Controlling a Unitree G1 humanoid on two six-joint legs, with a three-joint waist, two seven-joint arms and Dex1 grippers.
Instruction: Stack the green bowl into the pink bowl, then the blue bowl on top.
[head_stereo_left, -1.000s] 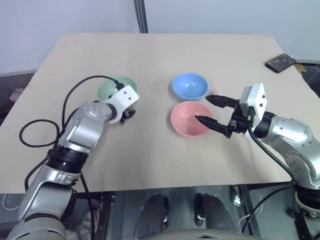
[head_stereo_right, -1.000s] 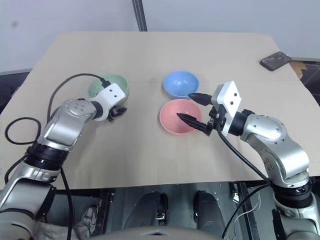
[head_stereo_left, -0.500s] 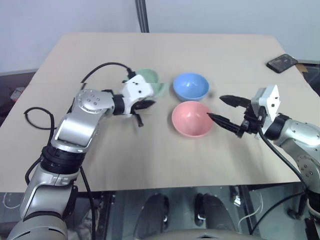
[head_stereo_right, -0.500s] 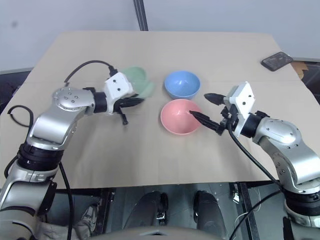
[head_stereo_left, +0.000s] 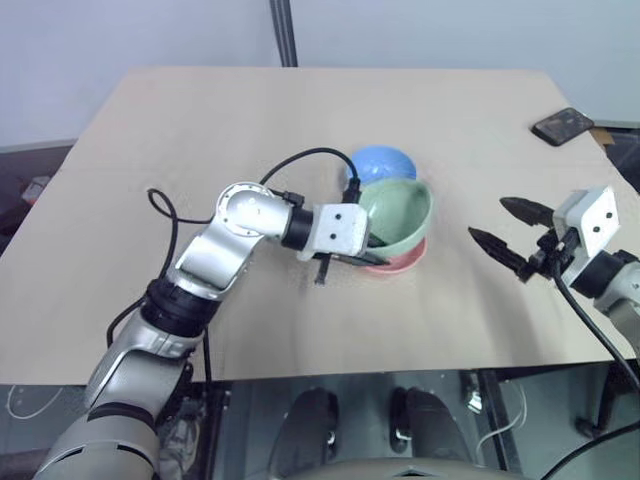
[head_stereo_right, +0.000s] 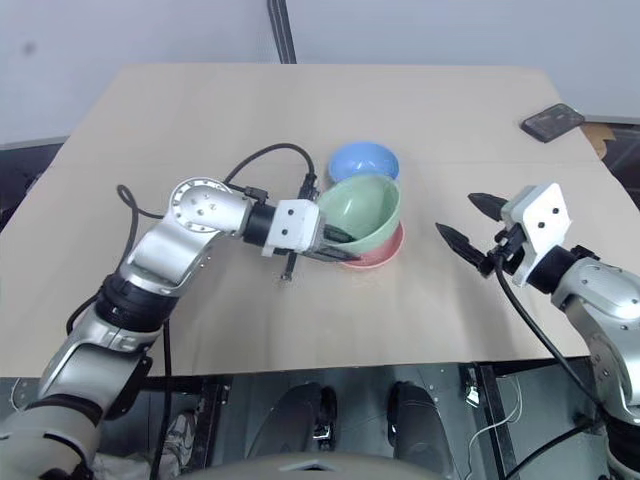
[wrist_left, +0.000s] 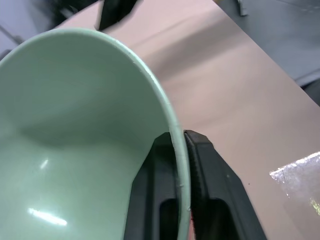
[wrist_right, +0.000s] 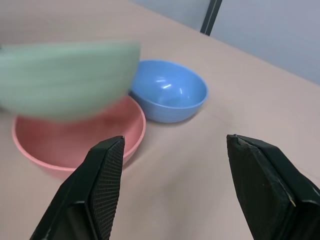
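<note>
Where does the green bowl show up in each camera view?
Left eye: green bowl at centre, above the pink bowl.
Right eye: centre, same spot.
Left wrist: fills the left side, rim pinched.
Right wrist: upper left, over the pink bowl.
Shared landmark: the blue bowl, just behind.

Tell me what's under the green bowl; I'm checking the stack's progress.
The pink bowl sits directly beneath the green bowl, which the left gripper holds by the rim, apart above it. The pink bowl's inside is mostly covered by the green one.
</note>
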